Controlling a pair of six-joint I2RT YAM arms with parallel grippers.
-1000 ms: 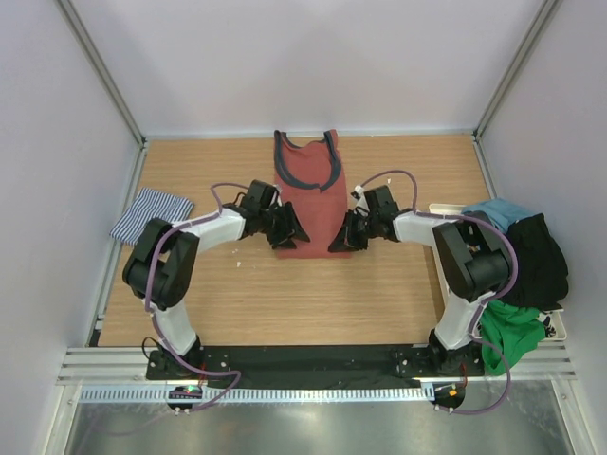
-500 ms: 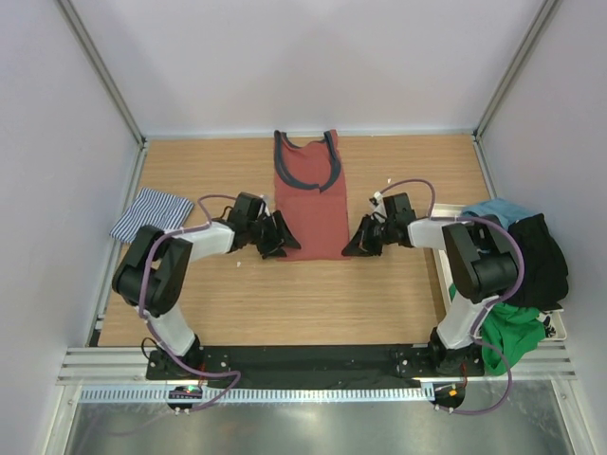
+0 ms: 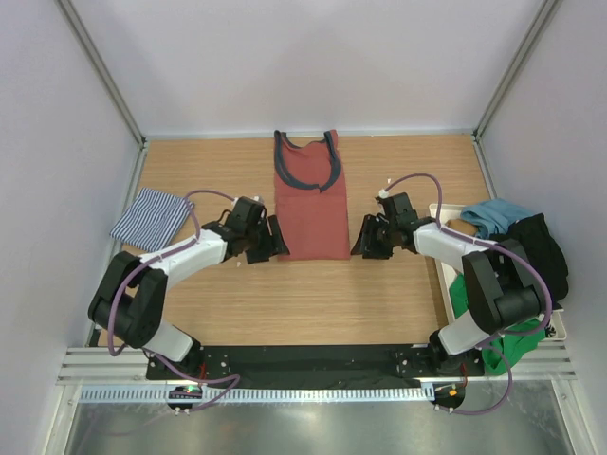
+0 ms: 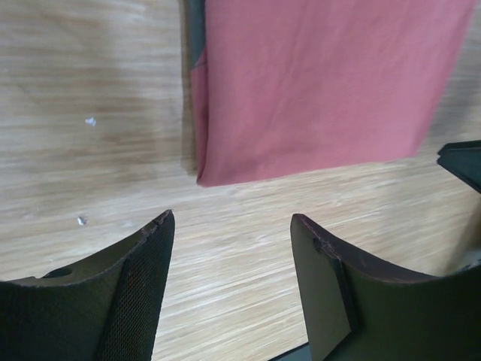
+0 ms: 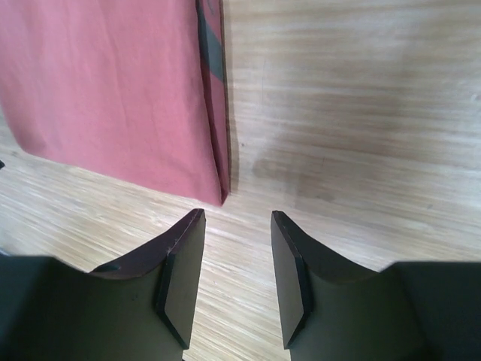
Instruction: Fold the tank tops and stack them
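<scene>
Both apart and empty, left claw (image 4: 231, 224), right claw (image 5: 237, 218), flanking rust-red tank top (image 3: 311, 213)

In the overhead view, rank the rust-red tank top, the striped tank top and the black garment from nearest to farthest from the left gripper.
From the left gripper:
1. rust-red tank top, just to its right, mid-table.
2. striped tank top, at the table's left edge.
3. black garment, at the far right edge.

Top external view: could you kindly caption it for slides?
Left gripper and right gripper, both open, flank the folded rust-red tank top; striped tank top lies far left.
</scene>
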